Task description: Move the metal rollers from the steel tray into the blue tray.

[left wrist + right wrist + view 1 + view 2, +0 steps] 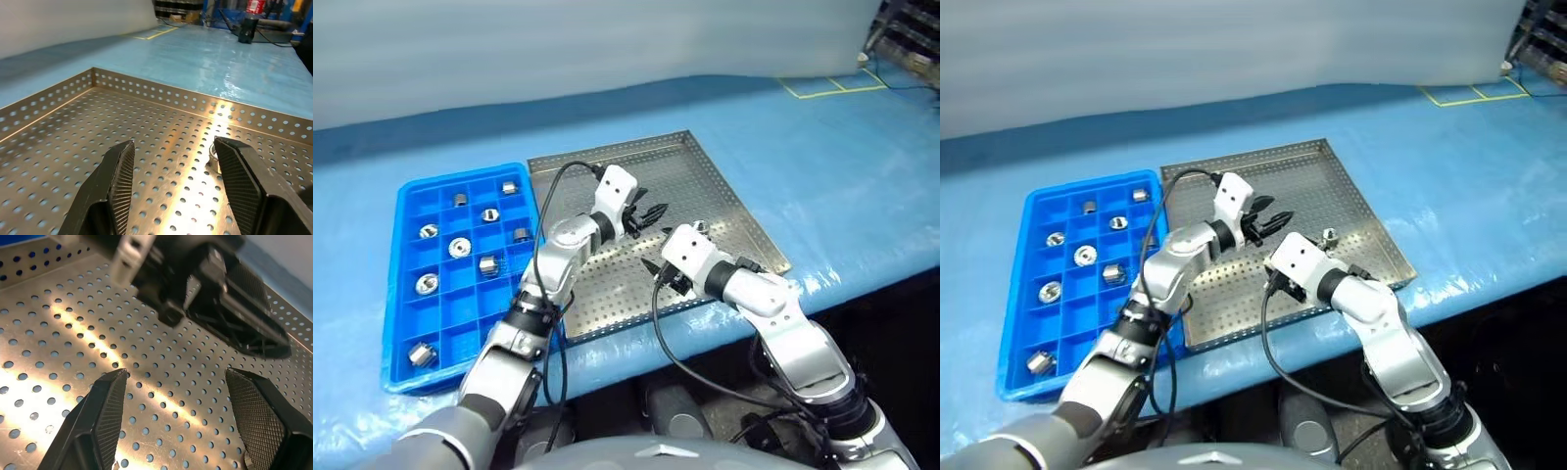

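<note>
The steel tray (690, 171) lies mid-table, its perforated floor mostly bare. One metal roller (700, 227) stands on it near the right rim, and shows partly behind a finger in the left wrist view (214, 154). To its left, the blue tray (391, 294) holds several metal rollers (460, 247) in separate compartments. My left gripper (654, 215) hovers open over the steel tray, pointing toward that roller with nothing between its fingers (120, 181). My right gripper (656, 269) is open and empty just in front of the left one, low over the tray floor (161, 382).
The table is covered in blue sheeting (842, 176), with yellow tape marks (832, 86) at the far right. Its front edge runs just below both trays. Black cables (563, 181) loop from each wrist. A pale wall stands behind the table.
</note>
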